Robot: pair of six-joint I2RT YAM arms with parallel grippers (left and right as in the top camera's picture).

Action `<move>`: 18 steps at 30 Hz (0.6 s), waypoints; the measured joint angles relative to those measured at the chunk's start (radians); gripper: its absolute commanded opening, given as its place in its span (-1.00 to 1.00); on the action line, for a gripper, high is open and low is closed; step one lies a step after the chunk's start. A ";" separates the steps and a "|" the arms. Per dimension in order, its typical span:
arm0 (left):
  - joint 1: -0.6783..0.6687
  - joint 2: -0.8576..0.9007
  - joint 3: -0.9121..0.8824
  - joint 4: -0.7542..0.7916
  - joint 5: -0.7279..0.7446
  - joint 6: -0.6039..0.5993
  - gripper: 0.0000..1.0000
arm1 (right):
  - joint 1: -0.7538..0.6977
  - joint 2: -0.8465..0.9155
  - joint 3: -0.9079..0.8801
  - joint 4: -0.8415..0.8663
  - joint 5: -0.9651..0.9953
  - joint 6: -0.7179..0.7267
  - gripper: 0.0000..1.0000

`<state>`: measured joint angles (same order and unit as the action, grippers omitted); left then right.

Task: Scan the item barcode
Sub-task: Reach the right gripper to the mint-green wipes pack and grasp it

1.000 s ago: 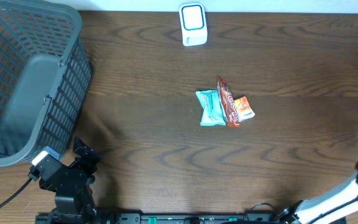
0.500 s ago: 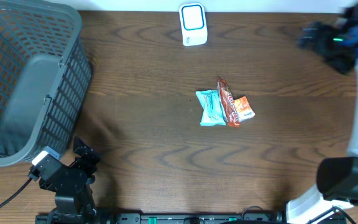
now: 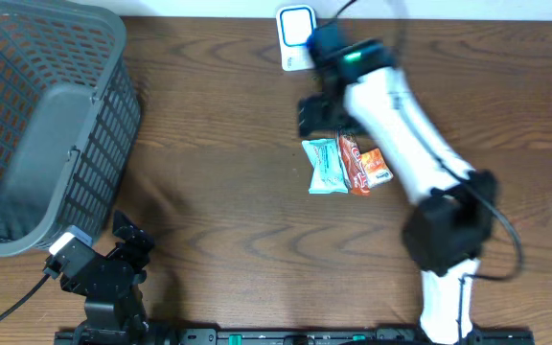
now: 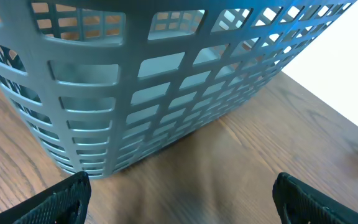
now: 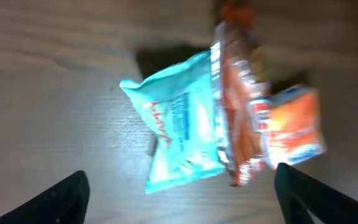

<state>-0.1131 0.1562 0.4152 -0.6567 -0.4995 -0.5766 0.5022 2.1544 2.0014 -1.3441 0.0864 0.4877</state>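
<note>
On my desk the big gray basket sits at the left, and its gray floor shows inside. My left tool sits near it, spread wide. My right tool hangs spread wide, pinching nothing, right over three touching snack packs mid-desk. The white scanner stands by the far edge.

A crinkled teal packet with red lettering and a pale label lies flat at the centre of the scene. A long red-brown wrapper lies along its right edge, touching it, and runs from near to far. A small orange packet rests against that wrapper's right side. Well beyond them, at the far edge, sits a white scanner with a blue-outlined window, partly hidden.
</note>
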 measured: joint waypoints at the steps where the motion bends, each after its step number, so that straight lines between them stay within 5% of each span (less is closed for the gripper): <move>1: 0.000 0.000 0.000 0.000 0.000 0.000 0.87 | 0.023 0.031 0.000 0.000 0.015 0.013 0.76; 9: 0.000 0.000 0.000 0.000 0.000 0.000 0.86 | 0.125 0.138 -0.002 -0.006 0.140 0.108 0.72; 18: 0.000 0.000 0.000 0.000 0.000 0.000 0.86 | 0.137 0.175 -0.002 -0.010 0.236 0.135 0.34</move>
<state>-0.1131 0.1562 0.4152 -0.6563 -0.4992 -0.5766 0.6388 2.3291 1.9995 -1.3544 0.3222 0.6231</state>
